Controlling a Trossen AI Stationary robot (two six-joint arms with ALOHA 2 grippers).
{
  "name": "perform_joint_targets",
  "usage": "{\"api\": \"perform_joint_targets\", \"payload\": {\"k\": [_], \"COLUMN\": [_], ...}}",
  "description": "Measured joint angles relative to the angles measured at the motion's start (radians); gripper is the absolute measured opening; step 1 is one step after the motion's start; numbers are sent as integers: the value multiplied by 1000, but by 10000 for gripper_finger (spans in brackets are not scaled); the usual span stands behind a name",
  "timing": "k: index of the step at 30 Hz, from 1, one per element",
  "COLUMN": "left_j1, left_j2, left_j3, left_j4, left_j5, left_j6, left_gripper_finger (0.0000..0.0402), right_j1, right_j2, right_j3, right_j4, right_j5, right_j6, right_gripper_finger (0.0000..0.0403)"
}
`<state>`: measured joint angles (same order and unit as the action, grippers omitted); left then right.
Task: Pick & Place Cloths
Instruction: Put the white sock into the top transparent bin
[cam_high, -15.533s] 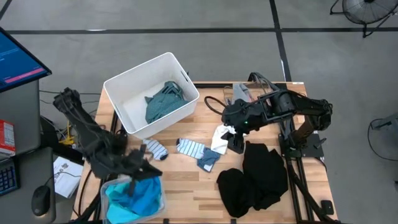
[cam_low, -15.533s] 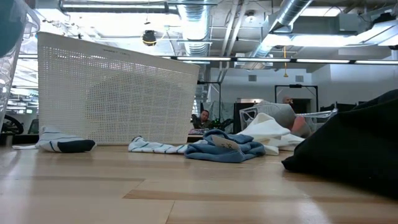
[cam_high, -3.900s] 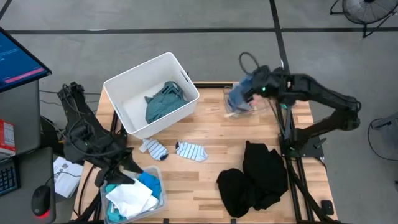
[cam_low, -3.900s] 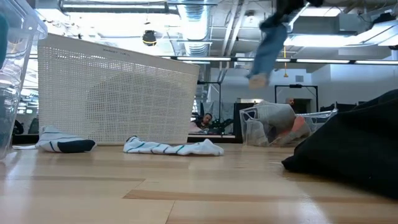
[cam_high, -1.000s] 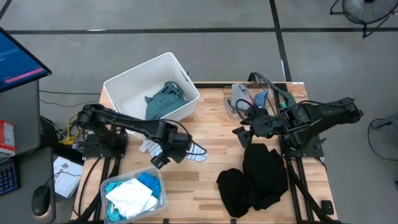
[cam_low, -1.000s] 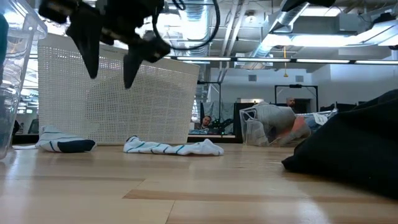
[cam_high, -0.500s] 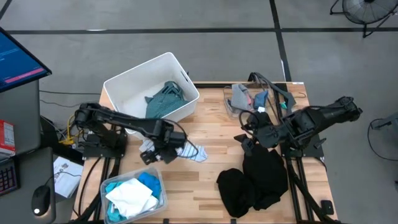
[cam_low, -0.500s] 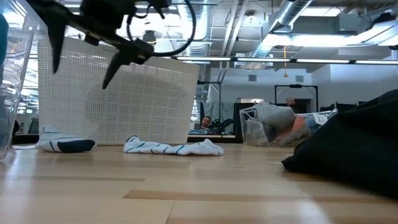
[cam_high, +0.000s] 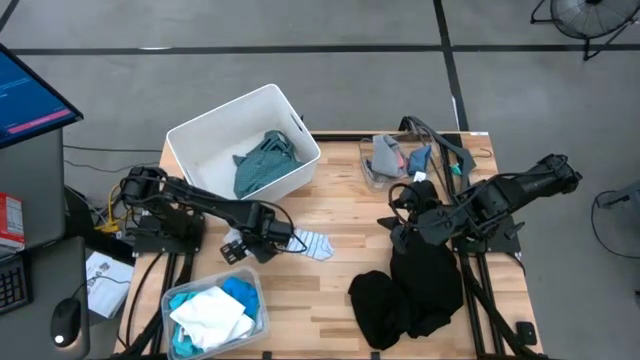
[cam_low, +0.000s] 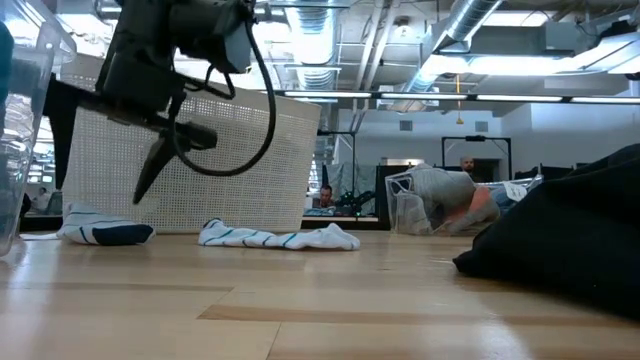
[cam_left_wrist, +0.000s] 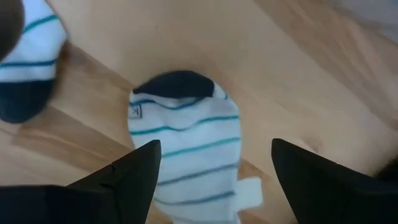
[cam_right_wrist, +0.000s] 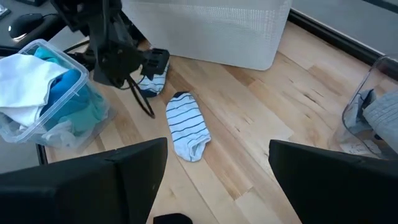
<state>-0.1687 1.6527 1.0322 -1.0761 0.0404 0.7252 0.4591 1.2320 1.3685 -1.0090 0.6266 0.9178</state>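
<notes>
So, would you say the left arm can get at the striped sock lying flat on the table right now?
Probably yes. The left claw is open and hangs right above the striped sock, which lies flat on bare wood with nothing over it; the other sock lies apart from it.

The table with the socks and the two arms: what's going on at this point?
The left gripper, fingers open, hangs low over the two striped socks: the one with the dark toe is almost under it, and the other sock lies right beside it. It holds nothing. The right gripper, also open and empty, sits at the edge of the black clothes. A teal-grey shirt lies in the white bin, and white and turquoise cloths fill the clear tub at the front left.
</notes>
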Motion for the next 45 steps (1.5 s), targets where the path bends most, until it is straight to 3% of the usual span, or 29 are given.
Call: {"api": "perform_joint_targets", "payload": {"k": [12,17,21,28,32,37,42,45], "left_j1": [-9,-9,-16,-18,-38,-80,-110,-114], "left_j2": [0,-6,-6,-5,-40,-177,-334,-415], "left_j3": [-140,-194,-204,-206,-193,-110,21,65], "left_j4": [217,295,324,405,413,412,438,536], "left_j5": [-68,-76,-120,-95,-107,-113,-135,-149], "left_j6": [-27,-27,-26,-24,-70,-153,-342,-458], "left_gripper_finger": [289,262,198,18,5,1,1,1], "right_j1": [0,0,0,0,0,0,0,-8], "right_j2": [0,0,0,0,0,0,0,19], "right_j3": [0,0,0,0,0,0,0,1], "right_j4": [0,1,1,26,33,31,61,142], "right_j5": [3,3,3,3,3,2,2,10], "right_j6": [-8,-8,-3,-1,-1,0,-7,-41], "right_gripper_finger": [274,274,274,274,274,274,274,274]}}
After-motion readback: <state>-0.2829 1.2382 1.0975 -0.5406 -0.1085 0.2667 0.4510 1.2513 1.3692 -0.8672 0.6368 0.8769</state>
